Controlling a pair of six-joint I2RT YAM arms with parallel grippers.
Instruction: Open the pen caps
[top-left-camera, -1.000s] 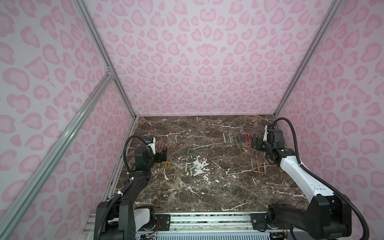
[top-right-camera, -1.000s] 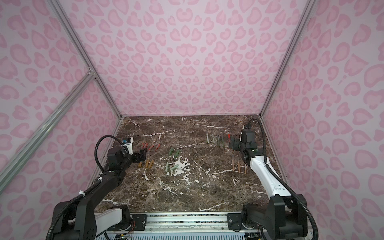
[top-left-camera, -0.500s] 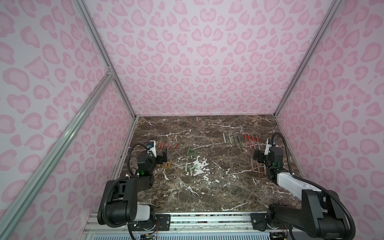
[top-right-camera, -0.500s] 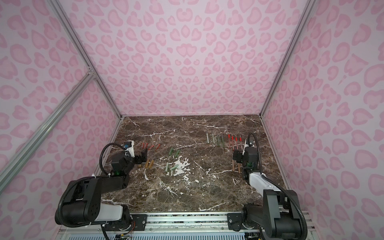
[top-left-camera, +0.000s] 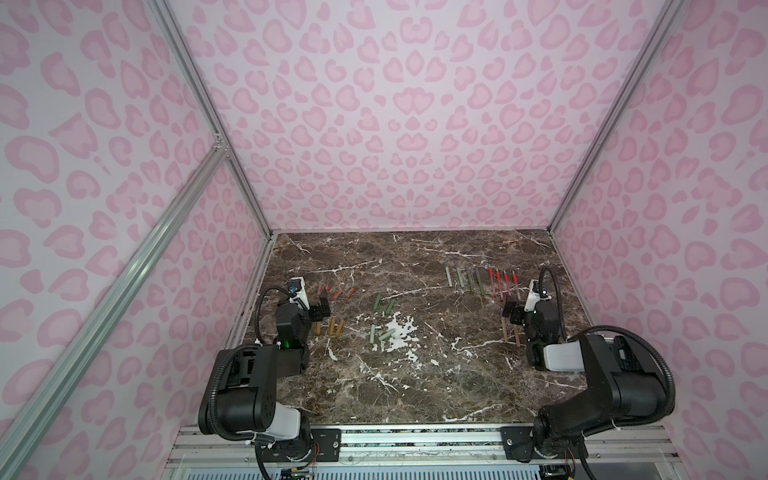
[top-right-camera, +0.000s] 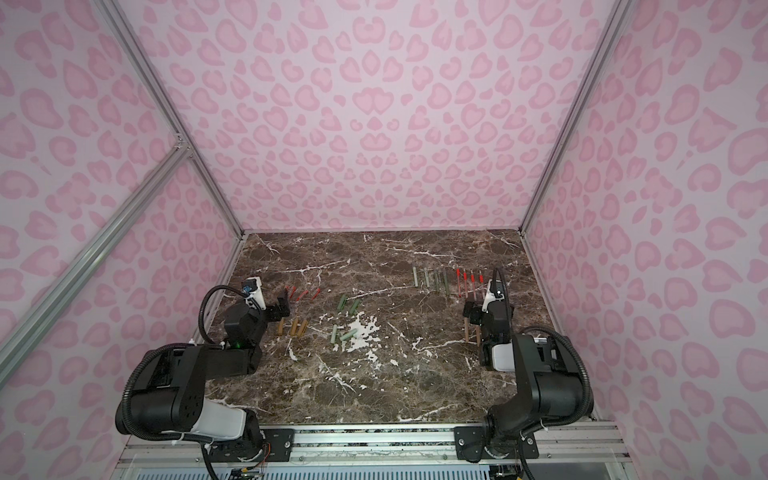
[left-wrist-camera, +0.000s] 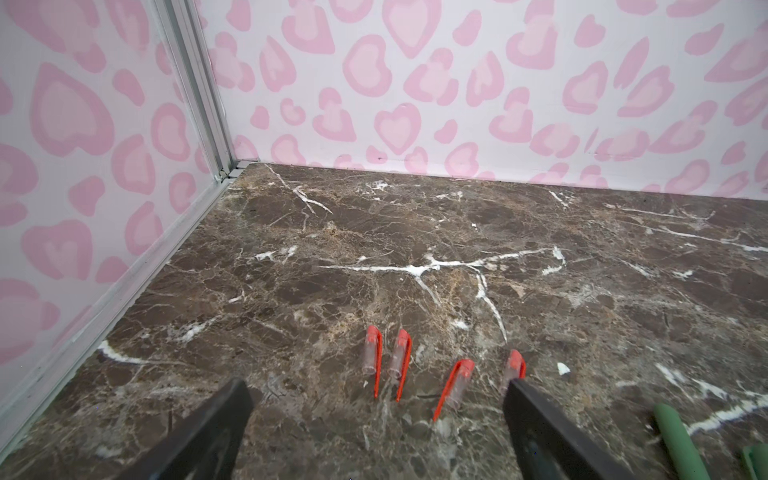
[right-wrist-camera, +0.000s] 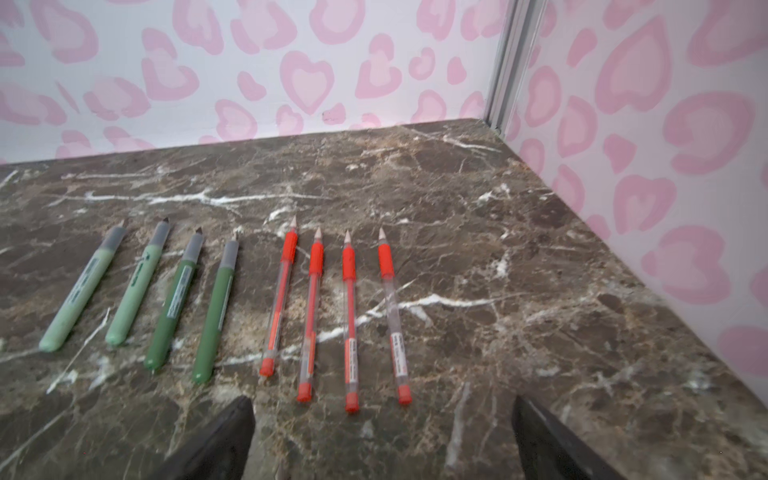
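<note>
Pink heart-print walls on three sides of a dark brown marble table (top-left-camera: 415, 374) veined in white.

On its left half, all the pen caps loose and lying flat:
- Four red caps (top-left-camera: 337, 293) in a ragged row near the left edge, clear-bodied with red clips in the left wrist view (left-wrist-camera: 372, 353).
- Three tan-brown caps (top-left-camera: 332, 327) just beside them, nearer the front edge.
- Two dark green caps (top-left-camera: 384, 305) toward the middle of the table.
- Two pale green caps (top-left-camera: 380, 334) in front of those, beside a white blotch in the marble.

Toward the right edge, in the far half, a neat row of uncapped pens, tips bare and pointing at the back edge:
- Four green markers (right-wrist-camera: 174, 299), two pale and two dark.
- Four red pens (right-wrist-camera: 350, 316) next to them on the side of the right edge.

Nearer the front edge, brown pens (top-left-camera: 504, 332) partly hidden under the right arm, only two clearly seen.

Left fingers (left-wrist-camera: 208, 432) spread wide, gripping nothing, well above the table between the red and the tan-brown caps. In the left wrist view, one tip overlapping the outermost red cap; contact impossible to judge.

Right fingers (right-wrist-camera: 548, 444) likewise spread wide and empty. Low over the table just short of the red pens' rear ends, above the brown pens in both top views.
</note>
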